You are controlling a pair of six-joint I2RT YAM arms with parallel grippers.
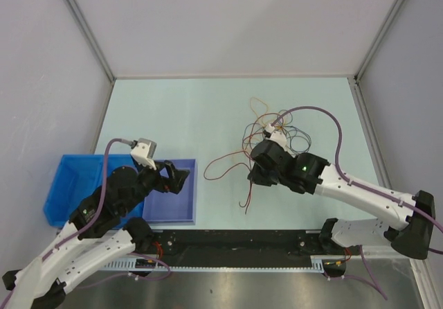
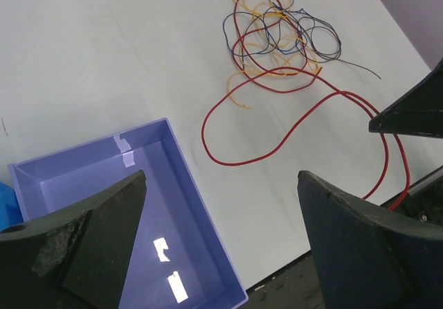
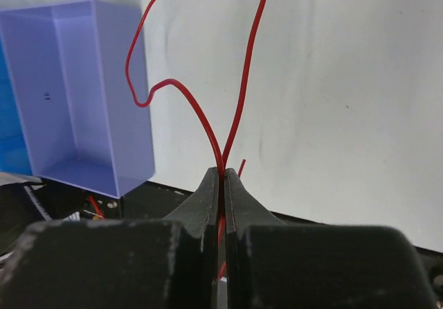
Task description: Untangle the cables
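The cables (image 1: 278, 125) lie in a tangle of red, orange, yellow, blue and dark loops at mid-table, also seen in the left wrist view (image 2: 277, 32). A long red cable (image 2: 235, 163) loops out of the tangle toward the near edge. My right gripper (image 1: 253, 168) is beside the tangle's near side. In its wrist view the right gripper (image 3: 223, 174) is shut on a doubled strand of the red cable (image 3: 242, 94), held above the table. My left gripper (image 2: 221, 176) is open and empty, over the purple bin's right wall (image 2: 187, 184).
A purple bin (image 1: 194, 191) stands at the near left with a blue bin (image 1: 66, 177) to its left; the purple bin also shows in the right wrist view (image 3: 83, 80). Grey walls close the table's sides. A black rail (image 1: 235, 243) runs along the near edge.
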